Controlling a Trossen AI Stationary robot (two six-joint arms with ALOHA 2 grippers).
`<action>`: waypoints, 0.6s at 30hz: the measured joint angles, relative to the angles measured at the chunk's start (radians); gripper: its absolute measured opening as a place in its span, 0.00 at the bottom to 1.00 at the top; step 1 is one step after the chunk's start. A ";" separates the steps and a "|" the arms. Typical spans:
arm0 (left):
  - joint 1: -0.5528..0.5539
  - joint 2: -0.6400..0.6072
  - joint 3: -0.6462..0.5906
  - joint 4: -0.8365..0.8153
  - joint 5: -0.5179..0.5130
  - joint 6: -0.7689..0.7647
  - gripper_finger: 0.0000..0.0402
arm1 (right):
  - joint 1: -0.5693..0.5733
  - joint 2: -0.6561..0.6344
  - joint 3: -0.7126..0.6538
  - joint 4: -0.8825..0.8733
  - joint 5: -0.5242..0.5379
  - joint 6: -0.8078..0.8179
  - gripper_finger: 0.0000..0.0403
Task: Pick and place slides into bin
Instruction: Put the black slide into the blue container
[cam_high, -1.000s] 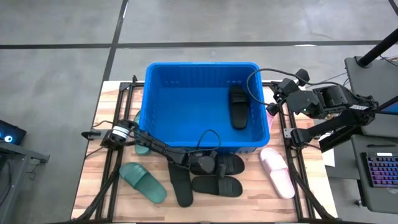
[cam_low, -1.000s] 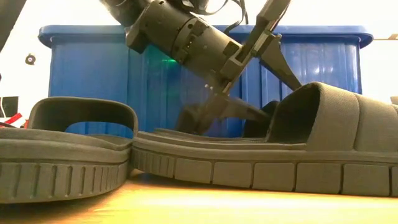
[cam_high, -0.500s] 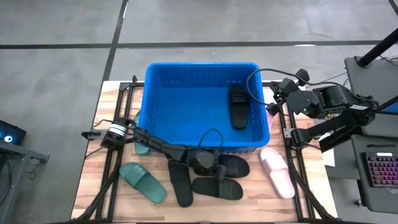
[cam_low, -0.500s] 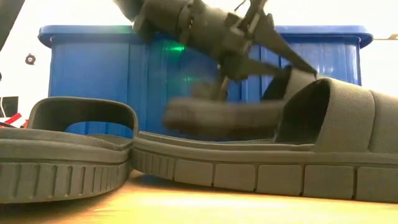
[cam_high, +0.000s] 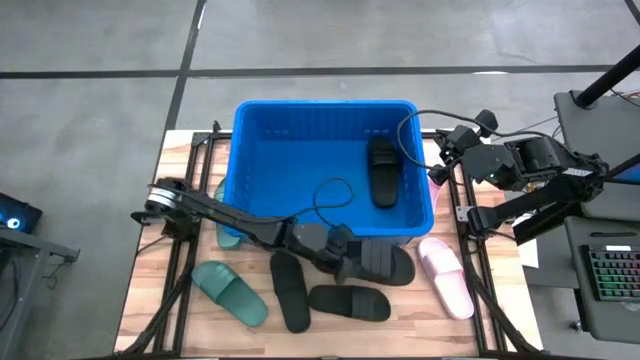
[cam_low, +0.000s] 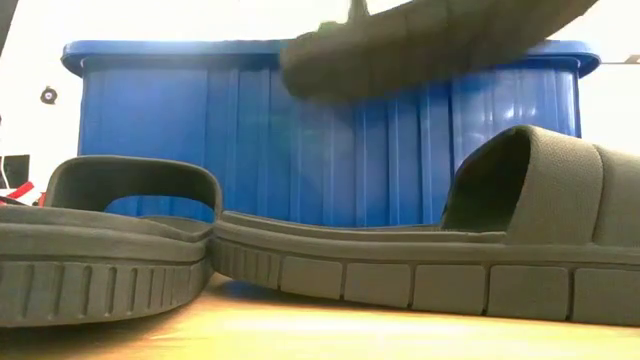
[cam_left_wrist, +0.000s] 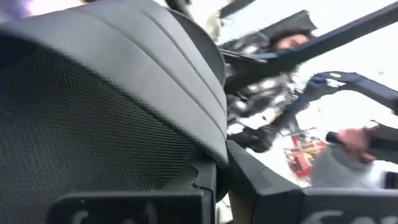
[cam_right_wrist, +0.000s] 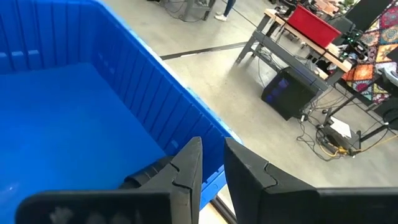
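Currently: left hand (cam_high: 345, 256) clamped on a black slide (cam_high: 378, 263), holding it clear of the table (cam_high: 140, 290) just in front of the bin's front wall. Low view: lifted slide (cam_low: 430, 45) tilted, sole outward, crossing in front of the bin rim. Left wrist view: same slide (cam_left_wrist: 106, 106) filling most of the frame; matte rubber, fine pebbled grain on the footbed, smooth ribbed wide strap.

Bin (cam_high: 255, 170): bright blue plastic, rectangular, thick rim, vertical ribs on the walls (cam_low: 250, 140). One black slide (cam_high: 382, 172) flat on the bin floor, toward the right wall.

On the wood-grain table, in front of the bin: two black slides, one long (cam_high: 290, 291) and one lying crosswise (cam_high: 349, 301), close together; sage green slide (cam_high: 230, 291) to the left; second green one (cam_high: 228, 236) partly hidden by the left arm beside the bin; pale pink slide (cam_high: 445, 277) to the right, near the bin's front right corner. Low view: two black slides (cam_low: 110, 245) (cam_low: 430, 255) touching, treaded blocky sole edges, arched straps.

Right hand (cam_right_wrist: 211, 163) beside the bin's right rim (cam_right_wrist: 186, 99), above table level, fingers close together with a narrow gap, holding nothing.
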 joint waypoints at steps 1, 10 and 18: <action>0.001 -0.016 0.000 0.006 -0.010 0.016 0.00 | -0.001 -0.002 0.003 0.002 0.000 0.000 0.14; 0.009 -0.196 -0.011 -0.012 -0.262 0.270 0.00 | -0.001 -0.025 0.060 0.155 -0.119 -0.072 0.14; 0.035 -0.284 -0.010 -0.020 -0.531 0.550 0.00 | 0.000 -0.039 0.110 0.379 -0.493 -0.126 0.17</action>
